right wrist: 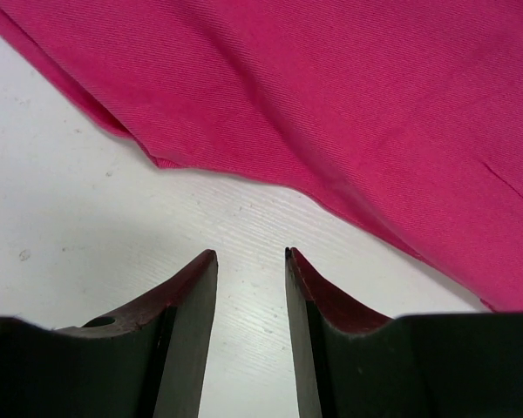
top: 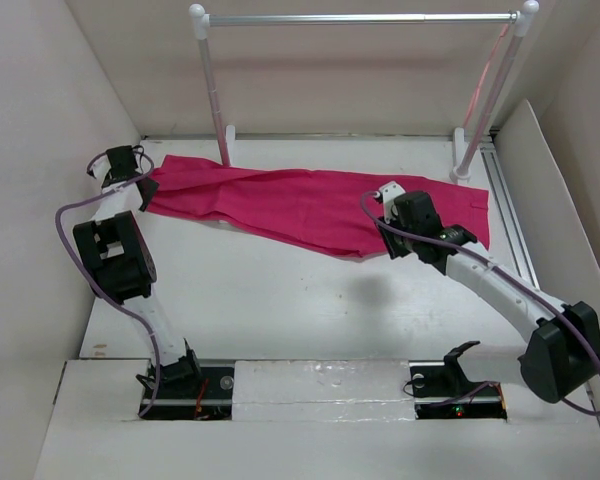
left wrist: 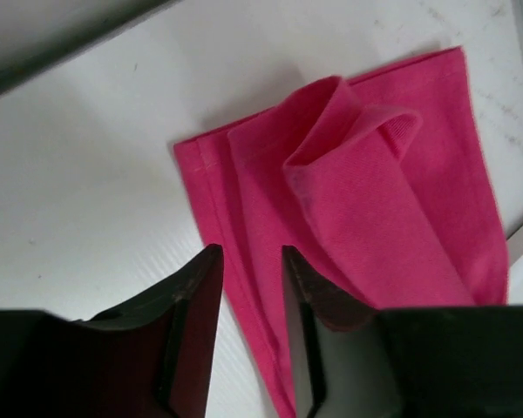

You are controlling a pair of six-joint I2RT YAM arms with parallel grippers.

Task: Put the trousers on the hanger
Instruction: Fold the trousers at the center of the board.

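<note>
The magenta trousers (top: pixel 280 205) lie flat across the far half of the table, running from left to right. My left gripper (top: pixel 147 190) is at their left end. In the left wrist view its jaws (left wrist: pixel 248 252) stand partly apart over a folded end of the trousers (left wrist: pixel 375 200), with the cloth's edge and bare table showing in the gap. My right gripper (top: pixel 398 222) hovers at the trousers' near edge. Its jaws (right wrist: pixel 251 254) are apart over bare table, with the trousers (right wrist: pixel 349 96) just ahead and nothing between them. The pale-pink hanger (top: pixel 488 82) hangs by the rack's right post.
A white-posted rack with a silver bar (top: pixel 360 18) stands at the back of the table. White walls close in on the left, right and back. A metal rail (top: pixel 510 210) runs along the right side. Both arm bases sit at the near edge.
</note>
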